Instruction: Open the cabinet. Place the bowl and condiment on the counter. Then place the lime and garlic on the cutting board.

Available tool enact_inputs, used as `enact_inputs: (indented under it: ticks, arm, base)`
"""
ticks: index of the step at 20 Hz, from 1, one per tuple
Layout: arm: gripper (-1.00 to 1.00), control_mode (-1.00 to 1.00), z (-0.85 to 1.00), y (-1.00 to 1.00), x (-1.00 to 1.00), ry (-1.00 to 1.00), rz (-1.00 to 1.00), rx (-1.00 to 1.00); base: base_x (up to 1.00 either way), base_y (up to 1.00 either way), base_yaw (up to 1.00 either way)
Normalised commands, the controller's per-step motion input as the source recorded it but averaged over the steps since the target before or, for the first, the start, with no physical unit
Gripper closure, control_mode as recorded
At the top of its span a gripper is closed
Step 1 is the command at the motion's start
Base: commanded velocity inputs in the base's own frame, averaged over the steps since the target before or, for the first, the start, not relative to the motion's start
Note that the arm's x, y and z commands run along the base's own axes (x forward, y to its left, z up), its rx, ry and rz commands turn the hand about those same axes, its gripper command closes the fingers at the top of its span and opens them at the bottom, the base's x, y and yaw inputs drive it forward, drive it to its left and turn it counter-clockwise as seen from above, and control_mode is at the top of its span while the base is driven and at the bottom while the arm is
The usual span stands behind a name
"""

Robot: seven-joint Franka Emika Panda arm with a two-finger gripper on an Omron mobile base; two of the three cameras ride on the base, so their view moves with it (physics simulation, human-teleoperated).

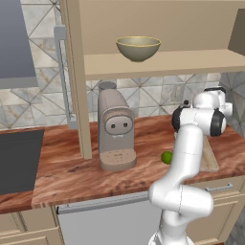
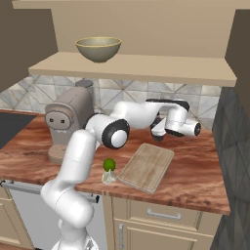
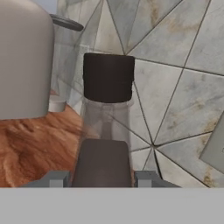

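The cabinet (image 1: 162,63) stands open, and the olive-beige bowl (image 1: 138,48) (image 2: 98,49) rests on its lower shelf. My gripper (image 2: 157,133) (image 3: 103,181) hangs low at the back of the counter (image 2: 195,171), close to the tiled wall. It is shut on the condiment (image 3: 107,78), a bottle with a dark cap and clear body that stands upright between the fingers. The lime (image 1: 166,157) (image 2: 109,164) lies on the counter just left of the cutting board (image 2: 146,167) (image 1: 209,158). The whitish garlic (image 2: 108,177) sits right in front of the lime.
A beige coffee machine (image 1: 115,129) (image 2: 68,122) (image 3: 24,61) stands on the counter left of the gripper. The open cabinet door (image 1: 72,72) juts out beside it. A dark cooktop (image 1: 19,160) lies at far left, and a wall outlet (image 3: 214,144) is near the bottle.
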Motion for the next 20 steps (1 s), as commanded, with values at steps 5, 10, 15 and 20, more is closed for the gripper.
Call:
enact_inputs:
  ticks: [5,10,15,20]
  arm:
    - [-1.00,-1.00,-0.03,0.03,0.00,-0.01,0.00,-0.08]
    - [-1.00,-1.00,0.00,0.00,0.00,0.00,0.00,-0.04]
    - [-1.00,-1.00,0.00,0.00,0.00,0.00,0.00,-0.02]
    - [-1.00,-1.00,0.00,0.00,0.00,-0.01,0.00,-0.01]
  base:
    - [0.00,0.00,0.00]
    - [0.00,0.00,0.00]
    - [0.00,0.00,0.00]
    - [0.00,0.00,0.00]
